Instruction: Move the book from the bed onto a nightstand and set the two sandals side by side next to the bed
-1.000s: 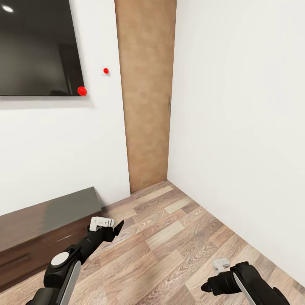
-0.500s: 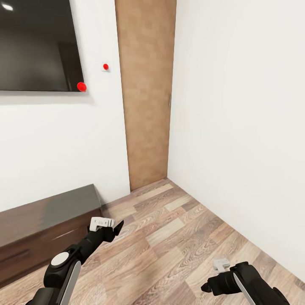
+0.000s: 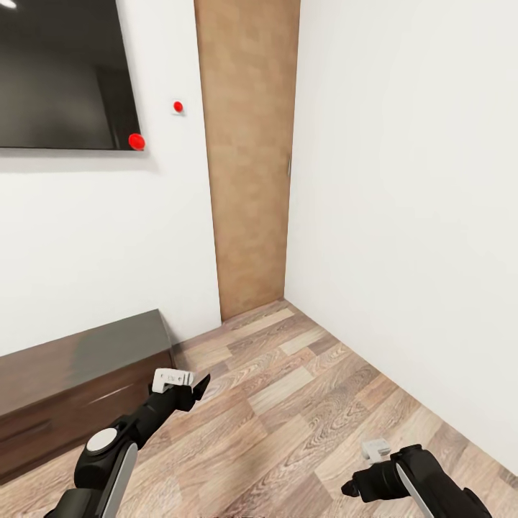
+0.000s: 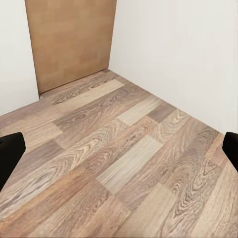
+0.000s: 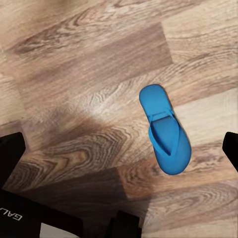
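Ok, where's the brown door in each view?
Head view: door, upper centre, in the room's corner.
Left wrist view: door at the floor's far end, beside the white wall.
Right wrist view: a blue sandal lying on the floor.
Shared landmark: the floor.

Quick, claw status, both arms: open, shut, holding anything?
Left claw: open, empty, over bare floor.
Right claw: open, empty, above a blue sandal lying on the floor.

Bright blue sandal (image 5: 163, 133) — grey-brown plank floor (image 5: 89, 74)
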